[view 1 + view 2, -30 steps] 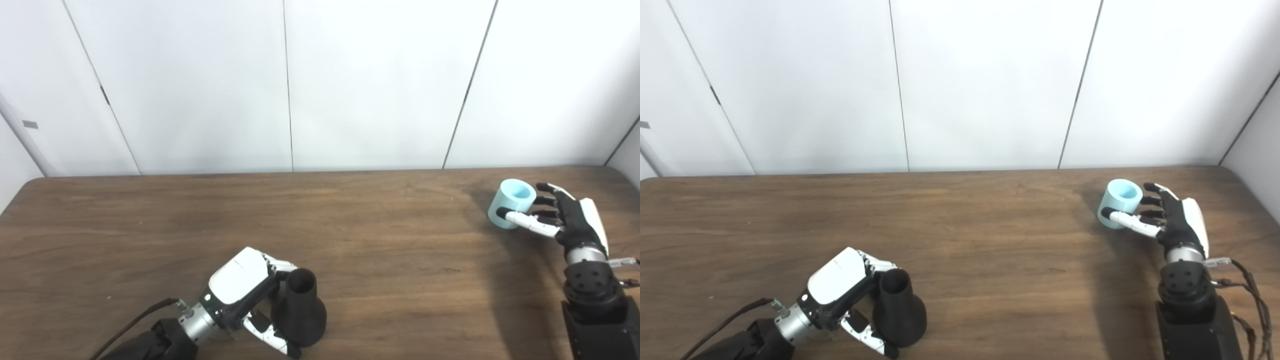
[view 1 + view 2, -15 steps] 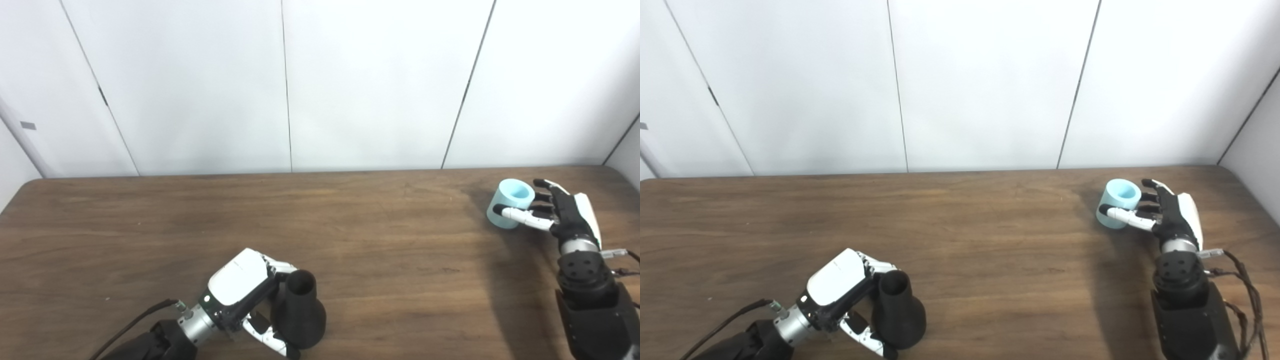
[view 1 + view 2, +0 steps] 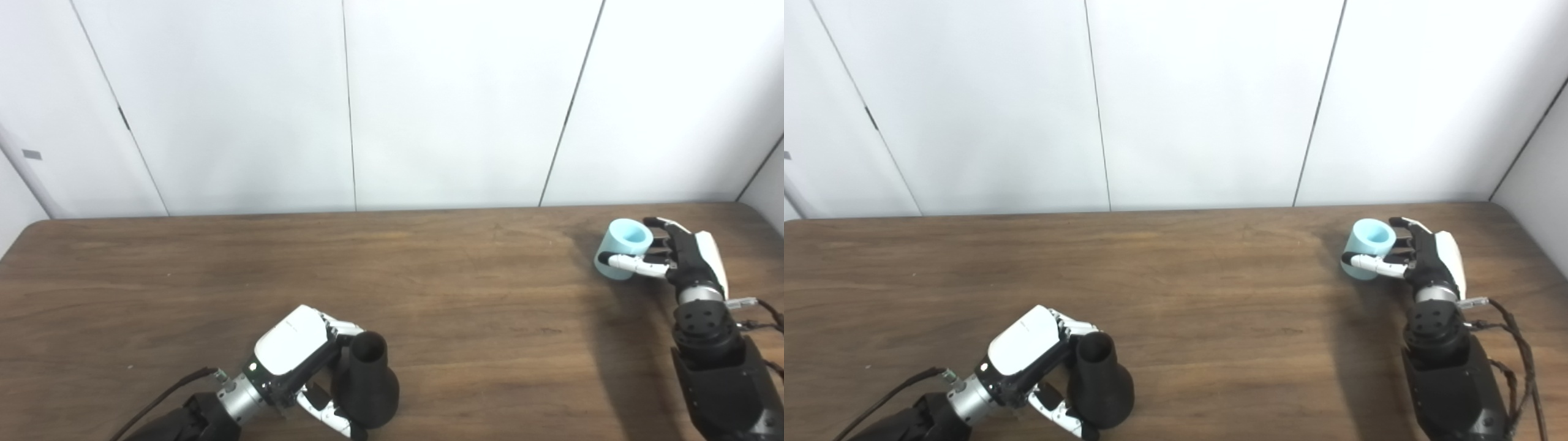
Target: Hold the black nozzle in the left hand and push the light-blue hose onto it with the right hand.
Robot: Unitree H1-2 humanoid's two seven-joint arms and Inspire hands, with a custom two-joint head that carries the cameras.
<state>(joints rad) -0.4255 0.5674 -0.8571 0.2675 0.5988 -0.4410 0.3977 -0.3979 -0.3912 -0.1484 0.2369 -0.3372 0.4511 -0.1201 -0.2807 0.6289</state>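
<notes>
As we look through the left eye view, our left hand wraps the black nozzle, which stands upright on the table near its front edge, just as it did a second ago. Our right hand has pressed closer to the light-blue hose at the far right, thumb across its front and fingers curling behind it.

Through the right eye view, the right hand looks closed around the hose, which rests on the table, well apart from the nozzle. We judge the grasp nearly settled; lifting and carrying it over comes next.
</notes>
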